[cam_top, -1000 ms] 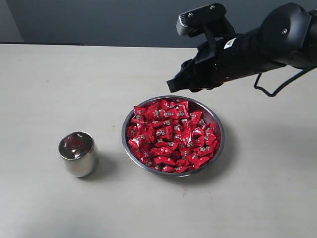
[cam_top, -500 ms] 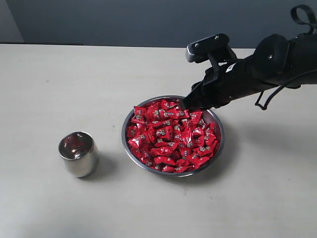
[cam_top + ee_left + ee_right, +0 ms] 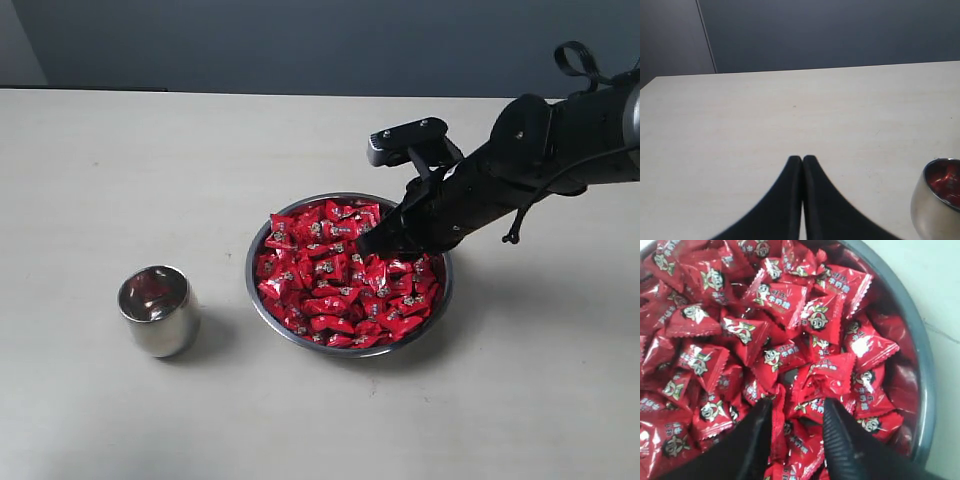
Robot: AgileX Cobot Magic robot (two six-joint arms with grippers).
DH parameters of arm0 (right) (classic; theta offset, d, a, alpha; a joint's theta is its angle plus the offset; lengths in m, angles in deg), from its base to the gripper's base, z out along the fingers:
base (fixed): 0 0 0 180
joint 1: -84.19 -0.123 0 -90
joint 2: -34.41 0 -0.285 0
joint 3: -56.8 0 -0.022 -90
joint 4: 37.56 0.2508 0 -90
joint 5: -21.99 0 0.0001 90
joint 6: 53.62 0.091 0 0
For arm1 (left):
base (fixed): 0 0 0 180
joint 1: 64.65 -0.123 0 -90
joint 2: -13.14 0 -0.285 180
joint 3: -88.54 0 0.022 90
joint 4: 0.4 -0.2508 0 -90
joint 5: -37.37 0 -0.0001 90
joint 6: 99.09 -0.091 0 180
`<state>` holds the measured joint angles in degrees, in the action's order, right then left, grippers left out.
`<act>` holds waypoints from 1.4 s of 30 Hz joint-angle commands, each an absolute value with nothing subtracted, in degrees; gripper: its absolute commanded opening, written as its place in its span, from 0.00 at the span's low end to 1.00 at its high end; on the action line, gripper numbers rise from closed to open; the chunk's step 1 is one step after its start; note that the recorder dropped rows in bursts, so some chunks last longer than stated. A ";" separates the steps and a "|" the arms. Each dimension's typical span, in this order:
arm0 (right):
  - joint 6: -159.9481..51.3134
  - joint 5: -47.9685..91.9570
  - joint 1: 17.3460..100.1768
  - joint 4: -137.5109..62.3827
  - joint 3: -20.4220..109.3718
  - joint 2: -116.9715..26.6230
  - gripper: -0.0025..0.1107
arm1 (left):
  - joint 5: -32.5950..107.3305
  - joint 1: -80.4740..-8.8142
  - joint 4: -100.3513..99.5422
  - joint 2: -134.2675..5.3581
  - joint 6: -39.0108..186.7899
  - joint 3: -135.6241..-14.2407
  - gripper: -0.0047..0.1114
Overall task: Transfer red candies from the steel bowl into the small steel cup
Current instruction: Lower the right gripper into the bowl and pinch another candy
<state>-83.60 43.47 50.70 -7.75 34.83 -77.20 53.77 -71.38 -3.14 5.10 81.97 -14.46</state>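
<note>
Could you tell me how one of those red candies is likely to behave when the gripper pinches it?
Probably slippery: the red candies have glossy wrappers. Likely light and crinkly, with thin serrated edges. Heaped loosely in the steel bowl, neighbours may shift.

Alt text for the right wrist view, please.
The open right gripper has its two black fingers down among a heap of red candies filling the steel bowl. Its rim curves along one side, with pale table beyond.
</note>
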 commanded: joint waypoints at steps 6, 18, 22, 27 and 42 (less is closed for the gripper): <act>-83.62 46.21 50.39 -5.57 34.73 -77.94 0.32 | 53.68 -71.41 -3.01 5.36 82.03 -14.24 0.04; -83.74 43.57 48.24 -6.22 34.73 -77.94 0.32 | 53.68 -71.41 -3.01 5.36 82.03 -14.24 0.04; -83.74 43.15 48.24 -6.52 34.73 -77.94 0.32 | 53.68 -71.41 -3.01 5.36 82.03 -14.24 0.04; -83.57 42.93 48.24 -7.63 34.73 -78.53 0.32 | 53.68 -71.41 -3.01 5.36 82.03 -14.24 0.04; -83.57 44.36 48.14 -6.87 34.73 -82.00 0.32 | 53.68 -71.41 -3.01 5.36 82.03 -14.24 0.04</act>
<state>-83.50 43.57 48.32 -7.29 34.83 -81.62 53.77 -71.38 -3.14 5.10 81.97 -14.46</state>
